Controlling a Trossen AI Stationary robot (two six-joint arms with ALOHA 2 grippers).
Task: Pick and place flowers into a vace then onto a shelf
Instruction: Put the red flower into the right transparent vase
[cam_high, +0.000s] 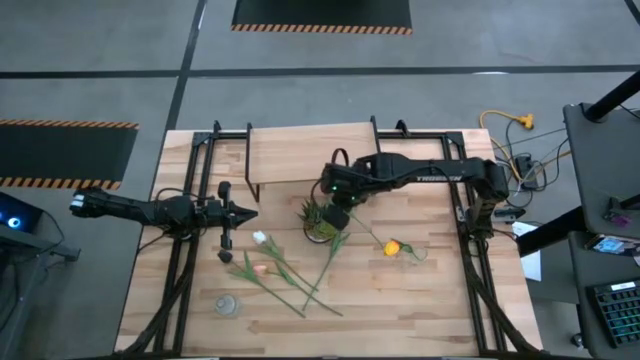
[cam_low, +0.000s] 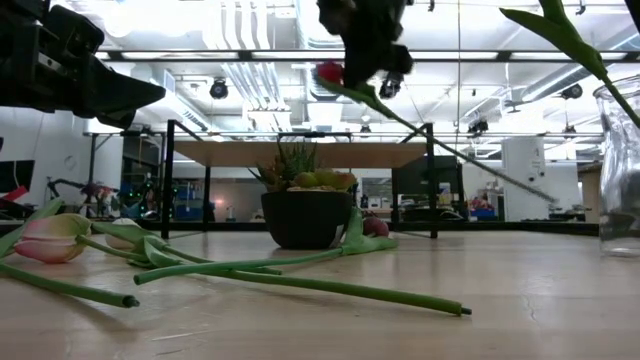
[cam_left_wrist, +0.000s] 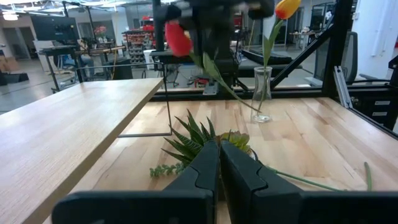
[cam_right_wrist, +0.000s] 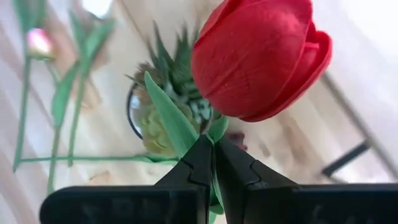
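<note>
My right gripper (cam_high: 337, 214) hangs above the small potted plant (cam_high: 320, 224), shut on a red tulip (cam_right_wrist: 261, 59). The tulip's stem (cam_low: 450, 150) slants down toward the glass vase (cam_left_wrist: 262, 93), which holds a yellow tulip (cam_high: 392, 247). White (cam_high: 260, 238) and pink (cam_high: 258, 268) tulips lie flat on the table at the near left, their stems (cam_high: 290, 282) crossing. A maroon tulip head (cam_low: 372, 226) lies beside the pot. The shelf (cam_high: 300, 155) stands at the far side. My left gripper (cam_high: 243, 212) waits at the left, shut on nothing. My right gripper pinches the red tulip's stem just under the head (cam_right_wrist: 217, 129) between its two fingers, a leaf (cam_right_wrist: 171, 121) beside them. The fingers come from above, slanting down. The tulip is lifted, head up by the fingers (cam_low: 330, 72); the stem trails down toward the vase.
The potted plant (cam_low: 305, 215) sits right under the held flower. A small round glass piece (cam_high: 226, 305) lies at the near left. Black frame rails (cam_high: 180, 250) run along both table sides. Bare wood lies at the near right (cam_high: 400, 310).
</note>
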